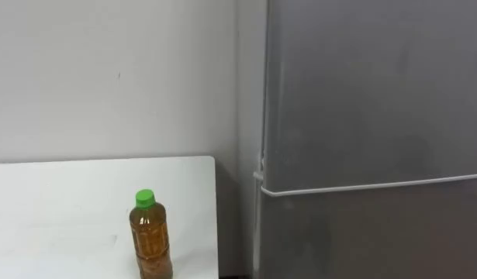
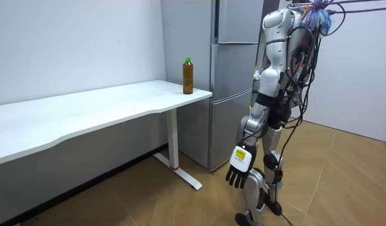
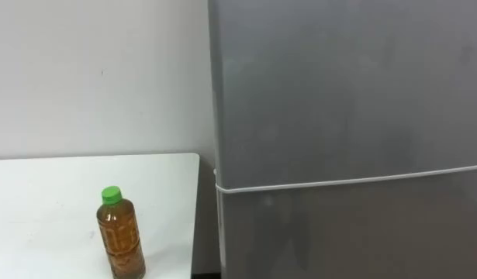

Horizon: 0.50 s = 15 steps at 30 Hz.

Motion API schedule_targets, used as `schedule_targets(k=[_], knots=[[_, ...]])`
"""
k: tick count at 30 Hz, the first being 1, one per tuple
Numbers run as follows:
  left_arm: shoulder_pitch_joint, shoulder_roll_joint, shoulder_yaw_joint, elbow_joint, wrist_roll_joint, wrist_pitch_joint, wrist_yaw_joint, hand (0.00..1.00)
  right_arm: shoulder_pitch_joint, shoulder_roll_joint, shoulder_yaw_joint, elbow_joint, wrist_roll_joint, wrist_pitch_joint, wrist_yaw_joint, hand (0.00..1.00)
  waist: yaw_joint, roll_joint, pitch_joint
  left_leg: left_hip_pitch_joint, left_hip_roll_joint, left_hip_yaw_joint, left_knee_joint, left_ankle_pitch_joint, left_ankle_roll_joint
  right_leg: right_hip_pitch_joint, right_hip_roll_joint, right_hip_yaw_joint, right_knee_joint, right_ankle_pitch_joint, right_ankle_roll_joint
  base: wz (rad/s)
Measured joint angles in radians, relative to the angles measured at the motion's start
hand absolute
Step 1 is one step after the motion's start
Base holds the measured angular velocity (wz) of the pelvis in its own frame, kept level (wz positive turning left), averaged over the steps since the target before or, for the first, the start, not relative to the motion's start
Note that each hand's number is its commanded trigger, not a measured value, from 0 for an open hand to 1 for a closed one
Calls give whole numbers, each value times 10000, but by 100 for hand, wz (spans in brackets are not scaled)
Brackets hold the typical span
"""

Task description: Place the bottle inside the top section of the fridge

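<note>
So the robot's standing upright on the wood floor (image 2: 343, 182) right in front of the fridge, with the table off to its left side. Its left hand (image 2: 238, 171) just hangs down by its thigh in the room view, dark fingers loose and dangling, nothing in them. The bottle (image 1: 152, 236) is over on the white table (image 1: 67, 201), standing straight up near the corner closest to the fridge, a bit in from the edge. It's a clear plastic one with a green cap and amber-brown liquid filling it nearly to the neck. If there's a label on it I honestly can't read a word, way too small from the head camera and from the room view too. Nothing touches it, and it's well apart from the hand. Just past the table's end, with a narrow gap between, is the grey fridge (image 1: 378, 116), three doors stacked, a pale seam running across where one door meets the next, all shut. Behind the table there's a plain white wall (image 1: 106, 77).
</note>
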Motion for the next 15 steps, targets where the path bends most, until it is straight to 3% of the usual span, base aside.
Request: schedule_targets(k=[5,15], knots=[[-42,-1,34,3,163,-185,175,0,-10,-12,-4,3,-168,-138,0,0,36,52,4,-6,-4,-1,-18,0,0,-2,0,1,-4,-15,5,0],[-11,-33,-15,18,-11,-90,136,0,-37,-12,-42,53,-152,-67,128,0,1,10,13,12,-13,17,-29,-6,-9,5,-6,18,0,-62,13,0]])
